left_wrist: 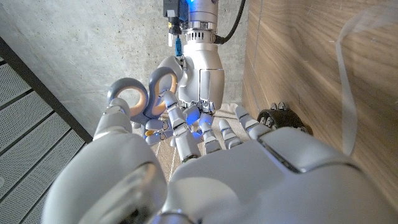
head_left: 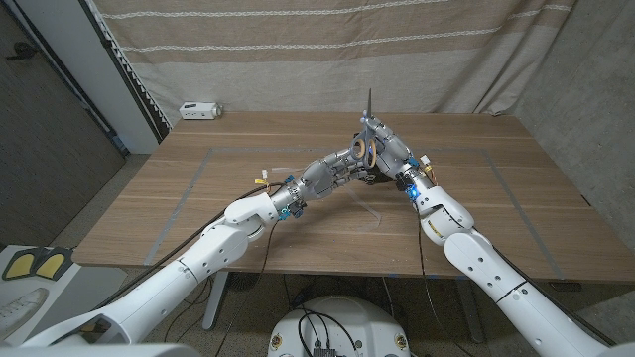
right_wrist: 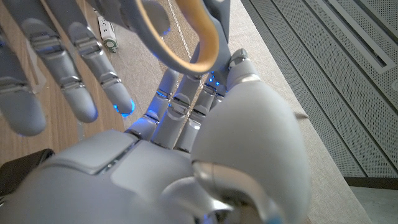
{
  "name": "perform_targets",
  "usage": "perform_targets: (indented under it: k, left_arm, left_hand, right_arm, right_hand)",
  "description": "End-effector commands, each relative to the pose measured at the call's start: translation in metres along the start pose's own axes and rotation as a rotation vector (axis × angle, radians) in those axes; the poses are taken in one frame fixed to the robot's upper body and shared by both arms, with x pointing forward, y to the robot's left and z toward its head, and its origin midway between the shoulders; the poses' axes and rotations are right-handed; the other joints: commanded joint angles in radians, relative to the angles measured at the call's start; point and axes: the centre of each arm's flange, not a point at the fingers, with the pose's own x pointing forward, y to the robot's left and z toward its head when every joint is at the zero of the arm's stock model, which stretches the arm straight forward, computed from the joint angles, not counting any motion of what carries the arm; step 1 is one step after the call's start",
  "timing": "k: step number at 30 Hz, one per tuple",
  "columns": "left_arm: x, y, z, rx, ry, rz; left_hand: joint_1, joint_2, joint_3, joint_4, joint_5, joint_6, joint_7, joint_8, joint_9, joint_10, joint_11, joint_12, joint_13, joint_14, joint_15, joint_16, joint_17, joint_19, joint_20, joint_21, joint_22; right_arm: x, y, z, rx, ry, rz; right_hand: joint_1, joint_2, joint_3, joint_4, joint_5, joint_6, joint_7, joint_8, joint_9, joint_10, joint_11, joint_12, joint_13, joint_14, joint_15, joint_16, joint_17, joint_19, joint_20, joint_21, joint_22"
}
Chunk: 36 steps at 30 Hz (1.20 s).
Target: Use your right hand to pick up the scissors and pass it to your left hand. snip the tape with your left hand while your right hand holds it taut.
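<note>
My right hand holds the scissors above the middle of the table, blades pointing straight up and the grey, orange-lined handles turned toward my left hand. My left hand reaches in from the left, its fingers spread and its thumb right at one handle loop; I cannot tell whether it grips. A black tape dispenser sits on the table just under the two hands. Near it a clear strip of tape runs across the wood.
A white power strip lies at the table's far left corner, in front of a beige curtain. Thin marked lines frame a rectangle on the wood. Bare wood lies to either side of the hands.
</note>
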Motion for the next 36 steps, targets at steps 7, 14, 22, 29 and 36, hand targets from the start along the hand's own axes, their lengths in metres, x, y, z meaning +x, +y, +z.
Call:
perform_targets:
  k: [7,14,22,29,36]
  left_arm:
    - [0.0013,-0.0050,-0.0049,-0.004,0.008,-0.010]
    - [0.0019,-0.0073,-0.0053,-0.005,0.011,-0.027]
    - [0.0030,-0.0097,-0.0071,-0.014,0.011,-0.027]
    - [0.0040,-0.0111,-0.0085,-0.020,0.010,-0.032]
    - [0.0042,-0.0122,-0.0094,-0.024,0.013,-0.040]
  left_hand:
    - [0.030,0.003,0.012,0.009,-0.007,0.028,-0.011,0.007,-0.002,0.088,-0.031,0.019,-0.017,0.037,-0.043,-0.003,-0.019,-0.002,-0.006,0.017,0.009]
    - [0.030,0.005,0.013,0.015,-0.012,0.044,-0.013,0.010,-0.002,0.140,-0.045,0.037,-0.019,0.071,-0.056,0.007,-0.021,-0.003,-0.007,0.023,0.014]
    - [0.025,0.009,0.013,0.022,-0.016,0.056,-0.014,0.010,-0.003,0.174,-0.056,0.050,-0.016,0.112,-0.069,0.023,-0.017,-0.006,-0.008,0.029,0.018]
    - [0.023,0.012,0.013,0.025,-0.019,0.051,-0.014,0.005,-0.003,0.192,-0.060,0.058,-0.012,0.132,-0.063,0.033,-0.012,-0.011,0.000,0.030,0.019]
    - [0.022,0.011,0.012,0.026,-0.021,0.011,-0.018,-0.011,-0.003,0.180,-0.058,0.054,-0.007,0.127,-0.063,0.032,-0.006,-0.018,0.004,0.030,0.018]
  right_arm:
    - [-0.0011,-0.0001,-0.0030,-0.036,0.001,-0.011]
    - [-0.0020,0.0006,-0.0017,-0.052,-0.005,-0.008]
    - [-0.0033,0.0025,-0.0022,-0.058,-0.007,-0.001]
    - [-0.0037,0.0044,-0.0008,-0.071,-0.014,0.002]
    - [-0.0038,0.0070,-0.0026,-0.080,-0.007,0.007]
  right_hand:
    - [0.140,0.130,0.004,0.000,0.007,0.006,-0.010,0.001,0.003,0.008,0.000,-0.003,0.001,0.037,-0.045,-0.002,0.001,-0.013,-0.166,0.018,0.002]
    - [0.140,0.130,0.003,0.000,0.007,0.008,-0.011,0.001,0.003,0.010,0.000,-0.003,0.001,0.038,-0.045,-0.002,0.001,-0.017,-0.166,0.023,0.003]
    - [0.141,0.130,0.003,-0.001,0.008,0.007,-0.013,-0.001,0.003,0.010,0.000,-0.004,0.001,0.037,-0.045,-0.004,0.001,-0.023,-0.166,0.033,0.003]
    - [0.141,0.130,0.002,-0.001,0.008,0.009,-0.012,-0.001,0.003,0.010,0.001,-0.006,0.001,0.038,-0.045,-0.004,0.001,-0.026,-0.166,0.038,0.004]
    - [0.141,0.129,0.002,-0.001,0.008,0.009,-0.012,-0.001,0.003,0.012,0.003,-0.006,0.001,0.038,-0.045,-0.005,0.001,-0.030,-0.166,0.045,0.004]
